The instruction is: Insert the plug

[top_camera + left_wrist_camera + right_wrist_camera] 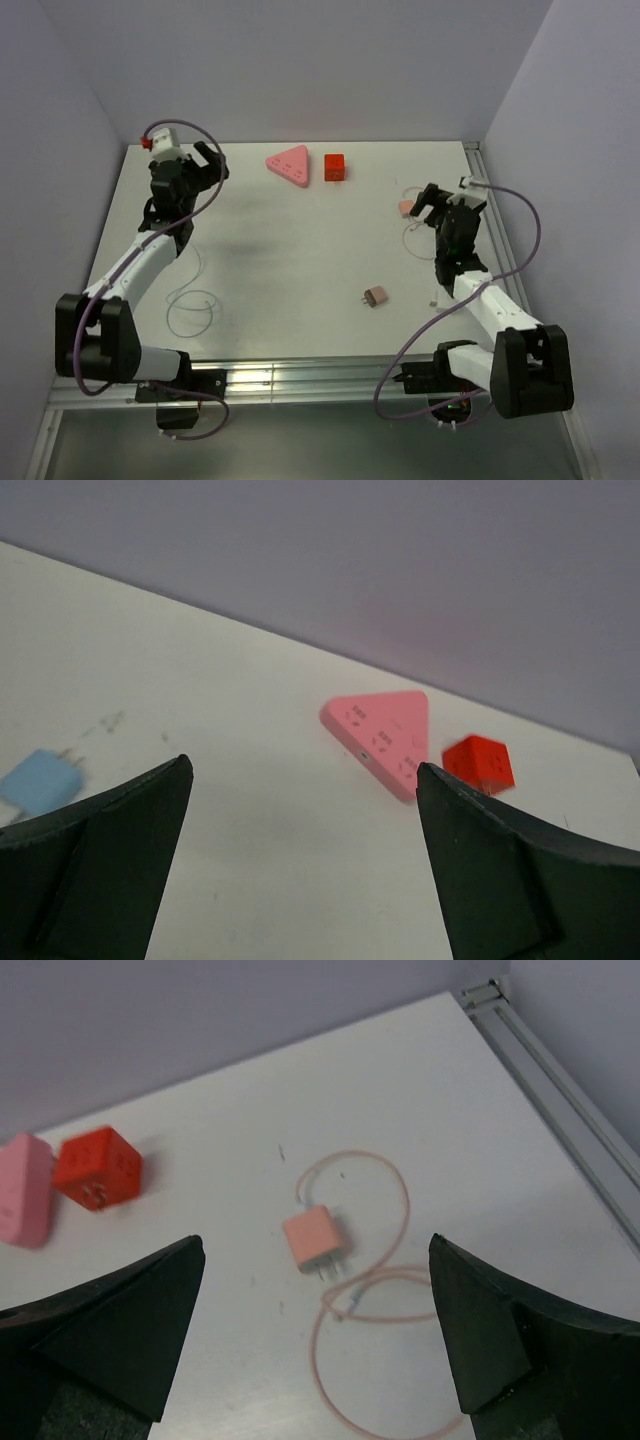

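Jaws are held spread and empty on left gripper and right gripper, with a pale pink square plug framed at the latter's twelve o'clock.

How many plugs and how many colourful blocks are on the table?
Plugs: 3 (pink plug, blue plug, small plug)
Blocks: 2 (pink triangle, red cube)
Total: 5
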`<action>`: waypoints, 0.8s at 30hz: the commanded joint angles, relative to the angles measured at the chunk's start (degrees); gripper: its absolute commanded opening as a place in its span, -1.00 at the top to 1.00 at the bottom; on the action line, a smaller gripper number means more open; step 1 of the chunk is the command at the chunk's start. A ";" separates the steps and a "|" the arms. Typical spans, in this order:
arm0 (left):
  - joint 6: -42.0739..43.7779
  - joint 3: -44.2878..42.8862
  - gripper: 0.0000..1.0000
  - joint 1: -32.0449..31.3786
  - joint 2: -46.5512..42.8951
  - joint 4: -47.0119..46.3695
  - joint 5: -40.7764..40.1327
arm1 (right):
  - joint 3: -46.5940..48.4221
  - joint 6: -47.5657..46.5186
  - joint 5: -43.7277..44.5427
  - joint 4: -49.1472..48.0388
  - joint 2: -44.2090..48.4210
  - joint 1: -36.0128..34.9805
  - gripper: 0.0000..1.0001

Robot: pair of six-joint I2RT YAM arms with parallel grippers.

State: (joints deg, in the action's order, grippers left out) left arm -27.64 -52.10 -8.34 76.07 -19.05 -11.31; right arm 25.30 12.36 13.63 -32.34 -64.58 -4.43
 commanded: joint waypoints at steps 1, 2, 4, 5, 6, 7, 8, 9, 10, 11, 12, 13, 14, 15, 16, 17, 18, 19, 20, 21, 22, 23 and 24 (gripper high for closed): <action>2.86 -5.55 -0.99 -0.19 7.49 -0.20 17.71 | 9.33 7.86 -0.32 22.32 1.65 -0.14 -1.00; 4.16 -7.13 -0.99 -0.19 11.77 -1.33 21.99 | 9.07 7.33 -5.23 20.66 1.82 -0.06 -1.00; 4.09 -13.36 -0.99 -0.36 16.19 -0.64 23.87 | 11.42 8.90 -7.82 22.47 -0.53 -0.05 -1.00; 3.82 -15.47 -0.99 -0.45 21.00 -1.16 28.06 | 13.53 8.74 -8.26 25.02 -2.12 0.03 -1.00; 3.47 -20.80 -0.99 -0.45 23.66 -0.12 29.40 | 18.77 8.99 -9.48 27.65 -3.96 0.03 -1.00; 3.03 -24.07 -0.99 -0.71 26.38 0.76 30.20 | 21.08 9.08 -10.19 31.94 -7.11 -0.06 -1.00; 2.33 -27.41 -0.99 -1.58 31.98 2.07 31.16 | 22.76 9.17 -10.81 33.55 -8.27 -0.06 -1.00; 1.89 -34.75 -0.99 -2.29 34.73 5.91 30.65 | 24.34 9.78 -11.34 34.35 -8.98 -0.06 -1.00; 0.49 -38.22 -0.99 -3.25 37.45 7.61 29.52 | 24.62 10.57 -12.47 34.62 -9.08 -0.06 -1.00; 0.13 -41.56 -0.99 -5.26 42.44 9.54 27.85 | 24.36 10.75 -13.36 34.10 -8.73 -0.06 -1.00; 0.56 -46.99 -0.99 -6.59 44.49 11.04 25.14 | 23.40 11.10 -13.36 33.49 -8.20 -0.06 -1.00; 1.96 -48.70 -0.99 -7.82 46.08 11.83 23.11 | 22.96 11.54 -15.89 32.52 -7.33 -0.14 -0.99; 2.58 -49.67 -0.99 -9.40 48.27 11.32 20.65 | 22.52 11.55 -16.43 32.60 -6.88 -0.14 -0.99; 3.02 -51.33 -0.99 -12.55 49.25 10.62 15.23 | 22.08 11.72 -16.70 32.60 -6.62 -0.14 -0.98; 4.16 -52.48 -0.99 -13.97 50.13 10.52 13.35 | 22.07 11.90 -16.18 32.78 -6.09 -0.06 -0.97; 4.52 -54.67 -0.99 -16.68 51.88 10.52 11.68 | 21.81 11.90 -15.83 33.21 -5.74 -0.14 -0.97; 4.78 -55.91 -0.99 -18.02 52.77 10.70 8.53 | 21.46 11.90 -15.48 33.48 -5.39 -0.14 -0.97; 5.48 -57.31 -0.99 -19.16 53.82 11.83 6.32 | 21.11 11.90 -14.52 33.91 -4.51 -0.14 -0.96; 5.92 -60.63 -0.99 -21.69 55.92 12.54 4.47 | 20.85 11.90 -13.90 34.01 -3.90 -0.14 -0.96; 6.28 -62.06 -0.99 -22.85 56.98 12.89 0.28 | 20.06 11.81 -13.72 34.09 -3.37 -0.23 -0.96; 7.06 -63.29 -0.99 -23.91 57.95 12.90 -1.94 | 19.62 11.98 -12.24 34.53 -2.49 -0.15 -0.96; 6.90 -64.61 -0.99 -25.74 59.61 12.29 -3.79 | 19.18 11.99 -11.26 34.80 -2.05 -0.23 -0.96; 6.81 -64.71 -0.99 -26.37 60.24 11.06 -4.68 | 18.56 12.07 -10.99 35.06 -1.17 -0.15 -0.96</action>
State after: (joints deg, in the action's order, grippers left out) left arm -23.00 -112.73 -32.80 134.91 -6.66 -6.63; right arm 44.95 23.81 0.10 1.67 -68.51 -4.36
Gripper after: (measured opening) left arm 0.995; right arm 0.982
